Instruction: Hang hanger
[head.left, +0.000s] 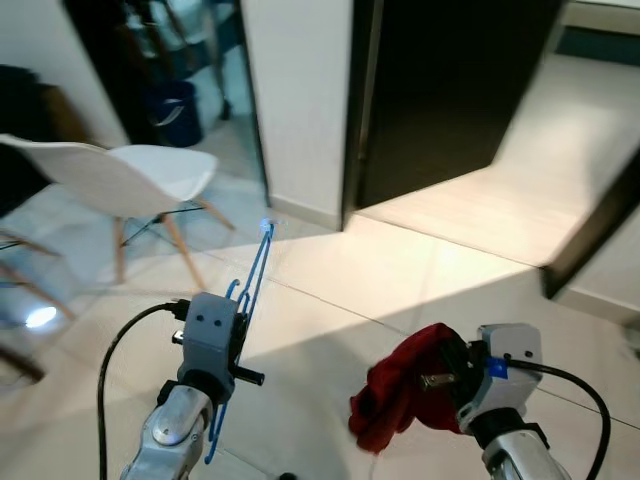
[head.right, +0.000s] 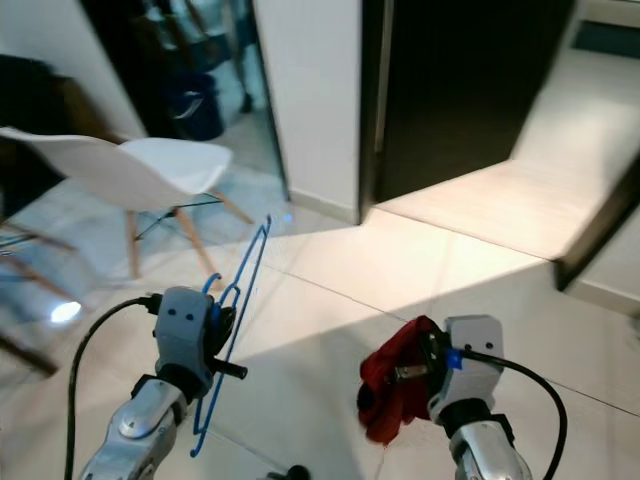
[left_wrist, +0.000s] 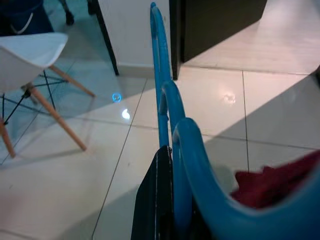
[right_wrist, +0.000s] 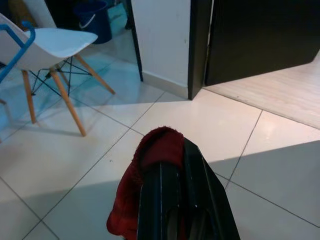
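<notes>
A blue plastic hanger (head.left: 252, 290) stands edge-on in my left gripper (head.left: 232, 318), which is shut on it; the hanger's long bar reaches up and forward over the floor. In the left wrist view the blue hanger (left_wrist: 170, 130) runs along a black finger (left_wrist: 155, 200). My right gripper (head.left: 440, 380) is shut on a dark red cloth (head.left: 400, 395) that droops below it. The right wrist view has the red cloth (right_wrist: 152, 160) draped over the black fingers (right_wrist: 175, 200). Both arms are held low in front of me, left and right.
A white chair (head.left: 130, 180) with wooden legs stands at the left. A white wall corner (head.left: 295, 100) rises ahead, with a dark doorway (head.left: 440, 80) to its right and a dim room with a blue bucket (head.left: 175, 110) to its left. Pale floor tiles (head.left: 380, 280) lie ahead.
</notes>
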